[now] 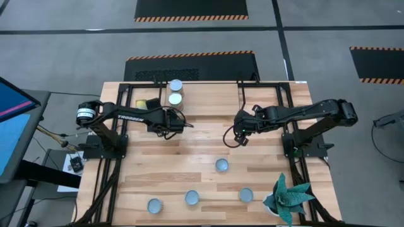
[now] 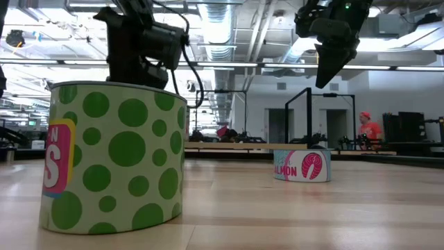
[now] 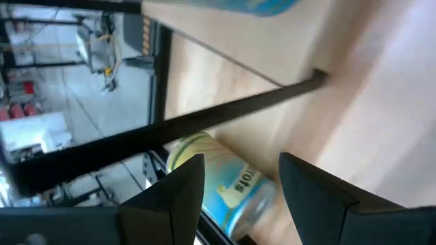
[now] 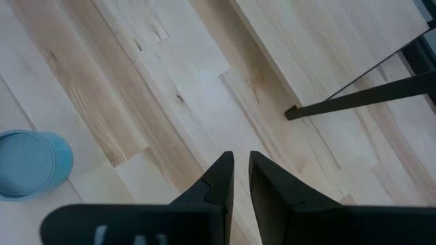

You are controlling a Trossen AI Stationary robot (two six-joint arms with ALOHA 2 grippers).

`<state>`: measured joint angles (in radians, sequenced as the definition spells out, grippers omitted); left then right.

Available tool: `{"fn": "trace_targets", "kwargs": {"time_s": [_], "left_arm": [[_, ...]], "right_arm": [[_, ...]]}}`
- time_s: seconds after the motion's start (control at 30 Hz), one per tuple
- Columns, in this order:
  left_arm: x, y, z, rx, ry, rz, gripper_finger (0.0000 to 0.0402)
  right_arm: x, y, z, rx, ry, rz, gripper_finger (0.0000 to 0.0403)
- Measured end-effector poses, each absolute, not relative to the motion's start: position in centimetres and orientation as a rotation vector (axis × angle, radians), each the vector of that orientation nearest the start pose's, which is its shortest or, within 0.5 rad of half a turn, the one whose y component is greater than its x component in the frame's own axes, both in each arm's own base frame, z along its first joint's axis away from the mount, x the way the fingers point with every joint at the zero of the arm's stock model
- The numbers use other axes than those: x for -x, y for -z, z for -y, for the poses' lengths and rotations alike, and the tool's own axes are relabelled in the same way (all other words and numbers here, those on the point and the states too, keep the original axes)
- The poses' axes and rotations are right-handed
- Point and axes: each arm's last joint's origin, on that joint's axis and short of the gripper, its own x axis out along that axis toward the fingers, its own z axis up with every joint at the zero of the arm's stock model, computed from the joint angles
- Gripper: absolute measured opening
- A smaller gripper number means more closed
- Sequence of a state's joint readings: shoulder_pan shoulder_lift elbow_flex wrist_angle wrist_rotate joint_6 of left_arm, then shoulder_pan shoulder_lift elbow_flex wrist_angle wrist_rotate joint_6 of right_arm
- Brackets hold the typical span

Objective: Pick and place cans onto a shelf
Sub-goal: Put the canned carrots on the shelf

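The light-wood shelf [image 1: 208,101] stands at the table's far side, with two cans [image 1: 175,85] [image 1: 175,99] upright on its left part. Several more cans stand on the table toward the near edge, among them one in the middle [image 1: 221,165] and one with green dots [image 2: 114,156]. My left gripper [image 1: 183,123] is open and empty beside the shelf's left part. In its wrist view a can with a yellow and blue label [image 3: 225,187] lies on its side beyond the shelf's black bar [image 3: 225,112]. My right gripper [image 1: 235,140] is nearly shut and empty above the table's middle.
A green spiky plant [image 1: 287,195] stands at the near right corner. Three cans [image 1: 155,205] [image 1: 192,198] [image 1: 246,195] stand along the near edge. A pink-labelled can [image 2: 302,165] stands farther back in the low view. A person in red [image 2: 365,128] is in the room behind.
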<state>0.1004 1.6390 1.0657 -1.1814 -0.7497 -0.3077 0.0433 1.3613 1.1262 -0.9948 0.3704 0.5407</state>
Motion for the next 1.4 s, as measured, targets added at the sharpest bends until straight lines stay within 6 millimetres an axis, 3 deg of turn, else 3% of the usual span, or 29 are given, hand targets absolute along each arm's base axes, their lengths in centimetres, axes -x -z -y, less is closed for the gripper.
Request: {"fn": "trace_targets", "kwargs": {"time_s": [0.17, 0.27, 0.4, 0.6, 1.4], "left_arm": [[-25.3, -20.5, -2.1, -0.279, -0.795, -1.631, 0.0183], [-24.6, -19.4, -1.3, -0.153, -0.812, -1.655, 0.0183], [-23.1, -17.3, -1.2, -0.169, -0.931, -1.631, 0.0183], [-20.9, -16.3, -1.4, -0.264, -1.032, -1.703, 0.0183], [-20.1, -15.5, -5.1, -0.232, -1.151, -1.706, 0.0183]], "right_arm": [[-24.9, -27.4, 0.0, -0.198, 0.615, -1.078, 0.0070], [-24.9, -27.4, 0.0, -0.197, 0.616, -1.077, 0.0070], [-24.9, -27.4, 0.0, -0.180, 0.610, -1.081, 0.0070], [-24.9, -27.4, 0.0, -0.170, 0.608, -1.083, 0.0070], [-25.1, -27.5, 0.0, -0.183, 0.610, -1.065, 0.0070]]}}
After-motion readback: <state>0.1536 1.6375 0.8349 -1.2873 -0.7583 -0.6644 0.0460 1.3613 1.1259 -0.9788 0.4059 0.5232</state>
